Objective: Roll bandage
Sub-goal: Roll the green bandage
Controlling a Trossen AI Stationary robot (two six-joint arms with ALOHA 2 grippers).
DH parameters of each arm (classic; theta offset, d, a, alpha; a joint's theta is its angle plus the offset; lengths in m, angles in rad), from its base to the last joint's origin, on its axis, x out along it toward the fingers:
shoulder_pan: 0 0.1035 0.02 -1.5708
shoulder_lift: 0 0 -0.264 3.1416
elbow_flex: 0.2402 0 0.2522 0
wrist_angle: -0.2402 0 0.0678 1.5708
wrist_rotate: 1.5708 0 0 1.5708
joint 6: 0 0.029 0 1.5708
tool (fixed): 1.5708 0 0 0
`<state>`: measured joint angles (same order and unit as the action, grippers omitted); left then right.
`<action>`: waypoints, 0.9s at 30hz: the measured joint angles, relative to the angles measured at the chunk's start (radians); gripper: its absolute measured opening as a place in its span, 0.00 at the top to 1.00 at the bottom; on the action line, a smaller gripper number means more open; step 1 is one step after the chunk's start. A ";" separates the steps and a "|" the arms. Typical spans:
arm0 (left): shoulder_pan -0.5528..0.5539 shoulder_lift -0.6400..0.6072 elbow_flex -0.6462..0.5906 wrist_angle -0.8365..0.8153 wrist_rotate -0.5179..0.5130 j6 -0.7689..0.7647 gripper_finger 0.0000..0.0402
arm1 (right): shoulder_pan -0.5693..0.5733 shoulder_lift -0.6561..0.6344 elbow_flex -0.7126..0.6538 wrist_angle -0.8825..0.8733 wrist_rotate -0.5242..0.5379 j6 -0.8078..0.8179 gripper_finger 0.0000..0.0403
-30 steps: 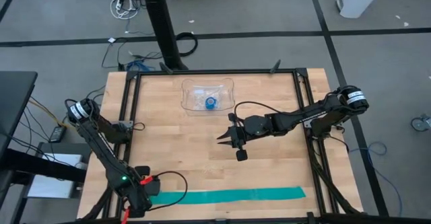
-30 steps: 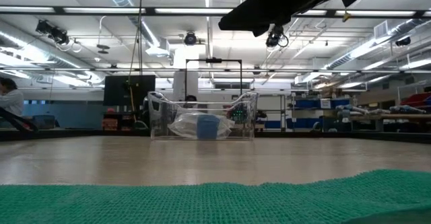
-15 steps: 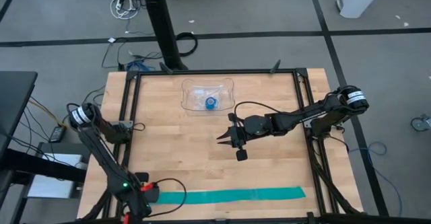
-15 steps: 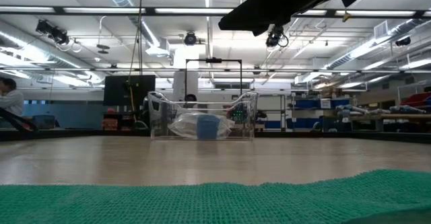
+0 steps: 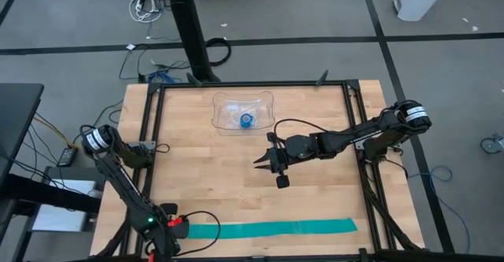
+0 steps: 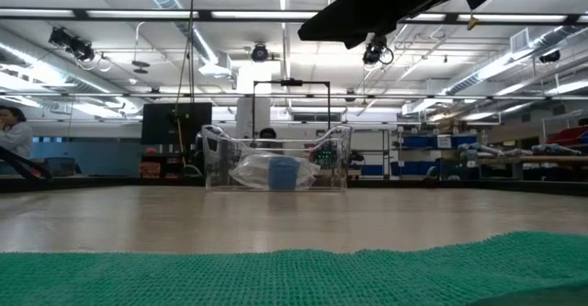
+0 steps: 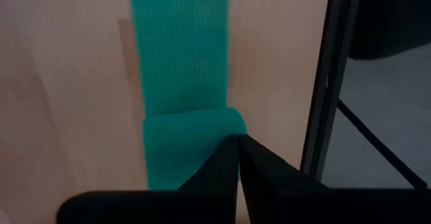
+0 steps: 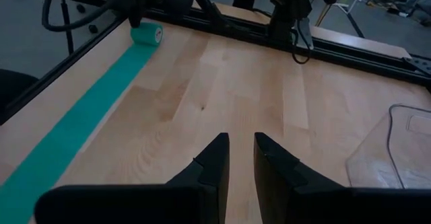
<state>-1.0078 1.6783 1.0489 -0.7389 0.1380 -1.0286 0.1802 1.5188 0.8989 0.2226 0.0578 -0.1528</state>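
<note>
Pale wooden tabletop (image 5: 236,191) inside a black metal frame (image 5: 370,207) carries the work. At its near left corner the left gripper (image 7: 237,153) has its fingers pressed together, holding nothing, right at the rolled end of the teal-green soft fabric bandage (image 5: 268,230). Just ahead of those fingertips the curled end sits as a small beginning of a roll, likely to be turned along the strip. From there the flat strip runs rightward along the near edge. Well beyond it, over mid-table, the right gripper (image 5: 269,162) hangs with fingers slightly parted around nothing, apparently waiting. Farther behind it stands a clear plastic tray (image 5: 264,105) holding a small bright-blue roll (image 5: 246,120).
</note>
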 joint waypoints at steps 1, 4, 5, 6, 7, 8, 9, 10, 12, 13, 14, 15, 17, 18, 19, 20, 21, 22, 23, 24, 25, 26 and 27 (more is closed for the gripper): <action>0.004 0.000 0.000 0.001 -0.013 0.000 0.94 | 0.000 0.000 0.000 0.000 0.000 0.000 0.86; 0.011 0.001 -0.001 0.002 -0.033 0.001 0.94 | 0.000 0.000 0.000 0.000 0.000 -0.002 0.86; 0.012 0.002 -0.001 0.002 -0.033 0.001 0.94 | 0.000 0.000 0.000 0.000 0.000 -0.004 0.86; 0.013 0.002 -0.001 0.001 -0.034 0.001 0.94 | 0.000 0.000 0.000 0.000 0.000 -0.007 0.86; 0.013 0.002 -0.001 0.000 -0.040 0.001 0.94 | 0.000 0.000 0.000 0.000 0.000 -0.008 0.86; 0.013 0.002 -0.001 -0.001 -0.046 0.001 0.94 | 0.000 0.000 0.000 0.000 0.000 -0.009 0.86; 0.013 0.002 -0.001 -0.003 -0.053 0.001 0.94 | 0.000 0.000 0.000 0.000 0.000 -0.010 0.86; 0.013 0.002 -0.002 -0.004 -0.060 0.002 0.94 | 0.000 0.000 0.000 0.000 0.000 -0.011 0.86; 0.014 0.003 -0.002 -0.008 -0.075 0.002 0.94 | 0.000 0.000 0.000 0.000 0.000 -0.014 0.86; 0.014 0.004 -0.003 -0.011 -0.086 0.003 0.94 | 0.000 0.000 0.000 0.000 0.000 -0.015 0.86; 0.014 0.007 -0.004 -0.014 -0.094 0.003 0.94 | 0.000 0.000 0.000 0.000 0.000 -0.016 0.86; 0.016 0.012 -0.005 -0.014 -0.096 0.003 0.94 | 0.000 0.000 0.000 0.000 0.000 -0.016 0.86; 0.021 0.020 -0.005 -0.007 -0.097 0.004 0.94 | 0.000 0.000 0.000 0.000 0.000 -0.016 0.86; 0.023 0.027 -0.005 -0.001 -0.097 0.009 0.94 | 0.000 0.000 0.000 0.000 0.000 -0.016 0.86; 0.027 0.033 -0.005 0.011 -0.098 0.021 0.94 | 0.000 0.000 0.000 0.000 0.000 -0.016 0.86; 0.031 0.040 -0.005 0.024 -0.098 0.030 0.94 | 0.000 0.000 0.000 0.000 0.000 -0.016 0.86; 0.035 0.046 -0.006 0.032 -0.098 0.034 0.94 | 0.000 0.000 0.000 0.000 0.000 -0.016 0.86; 0.038 0.049 -0.007 0.035 -0.100 0.035 0.94 | 0.000 0.000 0.000 0.000 0.000 -0.016 0.86; 0.041 0.050 -0.007 0.036 -0.100 0.035 0.94 | 0.000 0.000 0.000 0.000 0.000 -0.016 0.86; 0.045 0.049 -0.007 0.038 -0.100 0.035 0.94 | 0.000 0.000 0.000 0.000 0.000 -0.015 0.87; 0.050 0.049 -0.007 0.040 -0.100 0.036 0.94 | 0.000 0.000 0.000 0.000 0.000 -0.014 0.87; 0.055 0.048 -0.007 0.043 -0.100 0.036 0.94 | 0.000 0.000 0.000 0.000 0.000 -0.011 0.87; 0.059 0.046 -0.007 0.044 -0.100 0.039 0.94 | 0.000 0.000 0.000 0.000 0.000 -0.010 0.87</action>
<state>-0.9489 1.7239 1.0420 -0.6945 0.0379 -0.9901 0.1805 1.5188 0.8986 0.2226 0.0578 -0.1627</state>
